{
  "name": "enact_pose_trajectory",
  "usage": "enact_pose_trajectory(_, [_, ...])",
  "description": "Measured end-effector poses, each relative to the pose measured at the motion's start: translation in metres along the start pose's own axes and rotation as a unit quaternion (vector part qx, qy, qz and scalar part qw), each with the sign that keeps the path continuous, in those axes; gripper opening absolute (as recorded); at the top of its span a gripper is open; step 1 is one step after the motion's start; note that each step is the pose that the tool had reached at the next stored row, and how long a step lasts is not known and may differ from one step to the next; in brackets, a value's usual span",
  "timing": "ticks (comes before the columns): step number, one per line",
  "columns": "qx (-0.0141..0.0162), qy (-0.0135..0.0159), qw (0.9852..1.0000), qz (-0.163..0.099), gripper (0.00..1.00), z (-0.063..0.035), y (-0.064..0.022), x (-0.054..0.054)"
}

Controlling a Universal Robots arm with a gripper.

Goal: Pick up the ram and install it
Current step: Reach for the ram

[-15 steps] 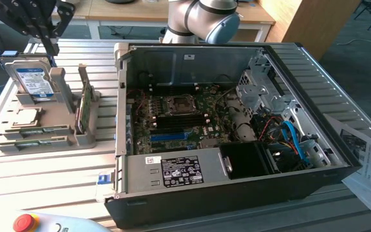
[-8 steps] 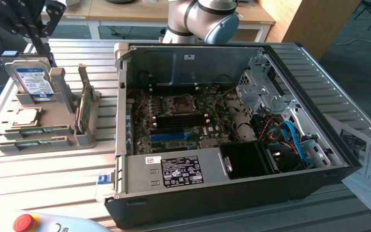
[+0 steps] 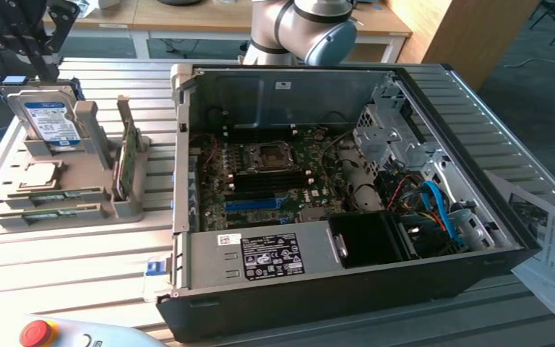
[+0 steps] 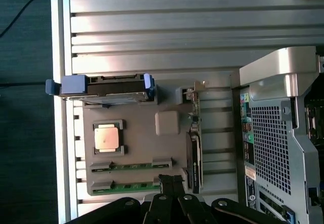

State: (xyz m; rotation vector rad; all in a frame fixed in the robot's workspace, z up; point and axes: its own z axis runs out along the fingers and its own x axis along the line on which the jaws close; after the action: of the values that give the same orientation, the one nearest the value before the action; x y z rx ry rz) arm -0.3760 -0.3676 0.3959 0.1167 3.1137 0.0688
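Two ram sticks [image 3: 54,196] [image 4: 130,166] lie flat, side by side, in the slots of a grey holder [image 3: 89,210] [image 4: 136,148] at the exterior view's left. The second stick [image 3: 48,214] [image 4: 126,186] lies nearest the holder's edge. My gripper [image 3: 46,69] [image 4: 171,181] hangs high over the holder, above the hard drive end in the exterior view. Its black fingers are pressed together with nothing between them. The open computer case [image 3: 355,181] [image 4: 283,133] lies to the right, and its motherboard shows black and blue memory slots [image 3: 263,191].
On the same holder stand a silver hard drive with a blue-white label [image 3: 48,119] [image 4: 104,88], a processor chip [image 3: 41,175] [image 4: 107,137] and an upright broader green card [image 3: 126,155] [image 4: 195,153]. A red stop button [image 3: 35,332] sits at the front. Papers [image 3: 552,246] lie right of the case.
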Motion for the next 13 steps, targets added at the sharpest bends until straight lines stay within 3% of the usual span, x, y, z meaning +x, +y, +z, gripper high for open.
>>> enact_pose_trajectory(13, [0.0000,0.0000,1.0000,0.000,0.10,-0.0005,0.0001,0.025])
